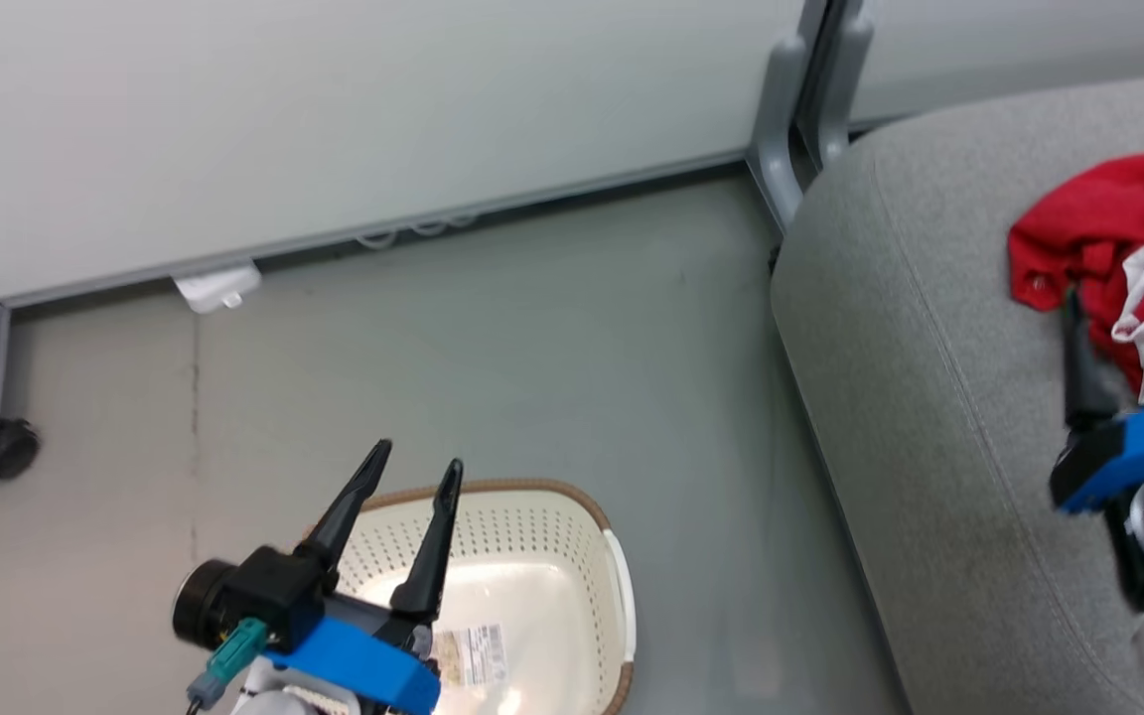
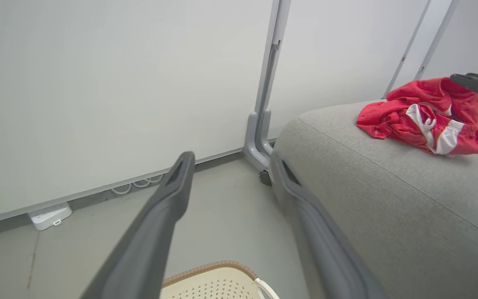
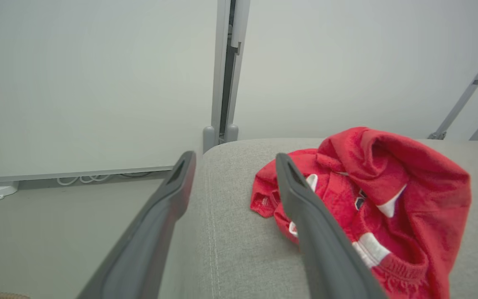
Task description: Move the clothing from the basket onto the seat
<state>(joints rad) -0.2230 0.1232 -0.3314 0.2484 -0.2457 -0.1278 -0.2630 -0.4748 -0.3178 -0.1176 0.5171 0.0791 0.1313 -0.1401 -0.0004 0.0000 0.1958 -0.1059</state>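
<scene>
At three o'clock in the head view: the seat, large and rounded, in grey woven upholstery with a stitched seam following its curved edge.

On its top, toward two o'clock, lay the clothing, a crumpled heap of bright red, finely textured fabric with white stripes and trim (the whole heap rested on the upholstery).

At six o'clock stood the basket: cream-white plastic, oval, with walls pierced by small holes and a brown woven-look rim. A printed label showed on its smooth bottom.

Right gripper: two long, dark, tapered fingers on a blue mount, poised over the seat at the near edge of the clothing. Its jaws were spread wide with grey upholstery showing between them, and they gripped nothing.

Left gripper: of the same make, above the basket's ten o'clock side, with jaws wide apart and empty.

Floor: smooth, grey-green.

At twelve o'clock was a pale matte wall panel with a grey metal post.

At nine o'clock was a black caster.
</scene>
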